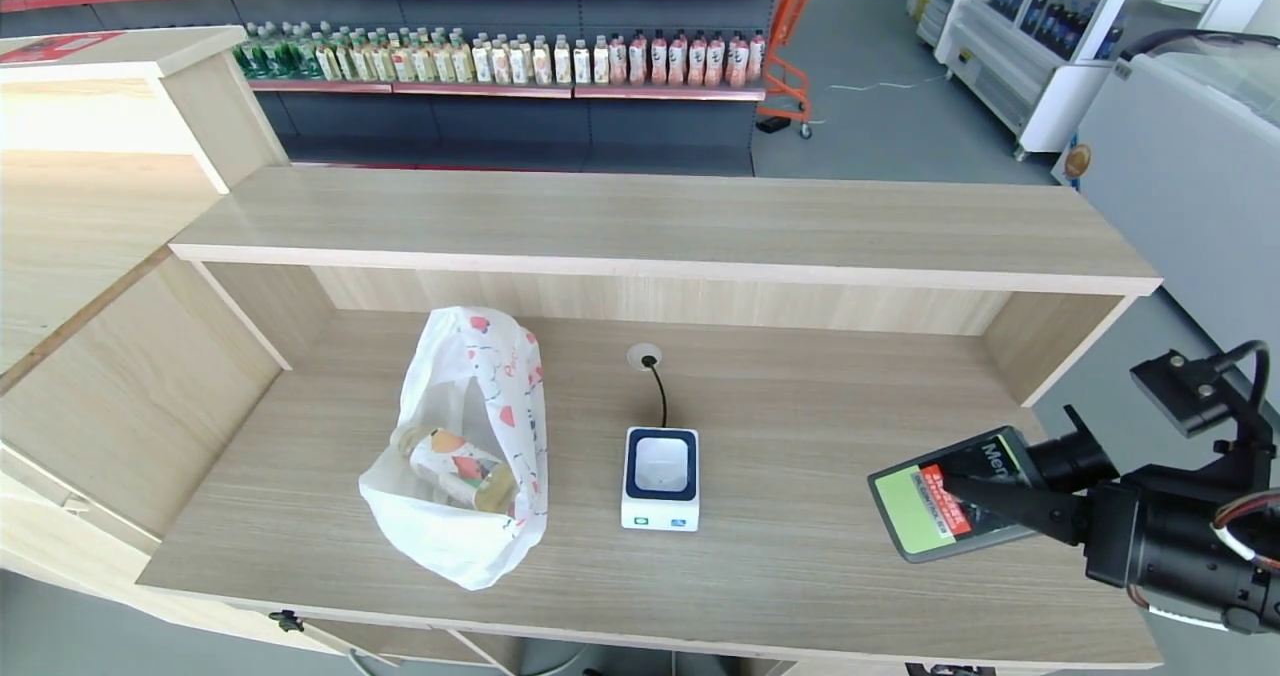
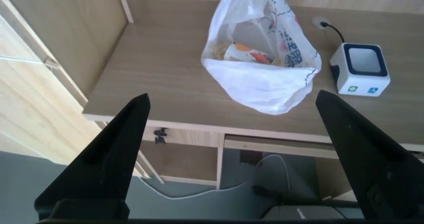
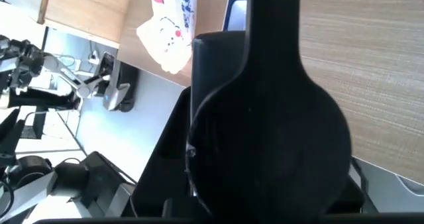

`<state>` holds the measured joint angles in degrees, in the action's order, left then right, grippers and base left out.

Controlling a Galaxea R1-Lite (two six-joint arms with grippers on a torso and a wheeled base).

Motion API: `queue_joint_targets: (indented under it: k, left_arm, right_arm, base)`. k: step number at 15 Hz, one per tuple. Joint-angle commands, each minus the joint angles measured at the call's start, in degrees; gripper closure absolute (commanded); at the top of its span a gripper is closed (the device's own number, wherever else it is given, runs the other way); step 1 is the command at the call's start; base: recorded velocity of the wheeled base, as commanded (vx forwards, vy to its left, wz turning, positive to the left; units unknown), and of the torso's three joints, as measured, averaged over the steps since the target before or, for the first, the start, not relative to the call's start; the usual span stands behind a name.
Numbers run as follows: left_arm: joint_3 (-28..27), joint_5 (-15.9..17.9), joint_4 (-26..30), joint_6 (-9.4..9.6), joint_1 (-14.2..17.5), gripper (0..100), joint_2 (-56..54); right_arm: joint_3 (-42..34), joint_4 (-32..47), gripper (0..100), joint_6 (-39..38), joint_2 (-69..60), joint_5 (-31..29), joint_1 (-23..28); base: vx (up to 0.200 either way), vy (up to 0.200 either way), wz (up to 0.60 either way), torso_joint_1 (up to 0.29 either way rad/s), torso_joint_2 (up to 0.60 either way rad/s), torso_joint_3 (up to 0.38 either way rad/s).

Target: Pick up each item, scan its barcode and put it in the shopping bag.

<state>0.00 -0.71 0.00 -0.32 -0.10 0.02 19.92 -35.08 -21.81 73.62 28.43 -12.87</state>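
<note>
**Head view:** The light wooden counter (image 1: 800, 576) has a raised back ledge. A white plastic shopping bag (image 1: 470, 536) w/ red and blue prints sits on the left part of the lower surface, mouth open. A colourful cylindrical can (image 1: 455, 466) lies tilted inside it. A small white scanner (image 1: 660, 478) w/ a dark-framed window stands mid-counter, just right of the bag and not touching it. Its black cable (image 1: 660, 391) runs to a round hole near the back wall. By the counter's right edge, the right claw (image 1: 985, 501) is clamped on a flat dark box (image 1: 925, 506) w/ a green and red label. The box is held off the surface, label side up, well right of the scanner.

**Left wrist view:** The left claw (image 2: 232, 158) hangs off the counter's front edge w/ nothing in it. Its two black fingers (image 2: 112, 164) are spread wide. Bag (image 2: 262, 65) and scanner (image 2: 361, 68) are beyond it on the counter (image 2: 159, 71), and the can (image 2: 245, 52) shows through the bag's mouth.

**Right wrist view:** A black finger (image 3: 275, 85) of the right claw presses flat on the box (image 3: 212, 58). A bit of the bag (image 3: 169, 22) and the scanner's edge (image 3: 235, 12) are past it on the counter (image 3: 371, 71).
</note>
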Motion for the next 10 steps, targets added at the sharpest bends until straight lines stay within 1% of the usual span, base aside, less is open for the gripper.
queue_joint_targets:
  k: [1, 5, 8, 10]
  left_arm:
    - [0.00, 0.00, 0.00, 0.05, 0.01, 0, -0.02]
    - [0.00, 0.00, 0.00, 0.05, 0.01, 0, -0.02]
    - [0.00, -0.08, 0.00, 0.14, 0.01, 0, -0.02]
    - [0.00, 0.00, 0.00, 0.23, 0.01, 0, -0.02]
  right_arm:
    - [0.30, -0.25, 100, 0.19, 1.62, -0.92, 0.57]
    - [4.34, -0.86, 100, 2.56, 10.49, -5.49, 2.24]
    - [6.89, -6.66, 100, 4.14, 18.75, -6.72, 2.06]
    - [7.41, -8.77, 100, 4.93, 22.71, -7.25, 2.06]
  base:
    - [0.000, 0.200, 0.00, -0.002, 0.00, -0.002]
    - [0.000, 0.200, 0.00, 0.005, 0.01, 0.002]
    - [0.000, 0.200, 0.00, 0.004, 0.00, 0.002]
    - [0.000, 0.000, 0.00, 0.000, 0.00, 0.000]
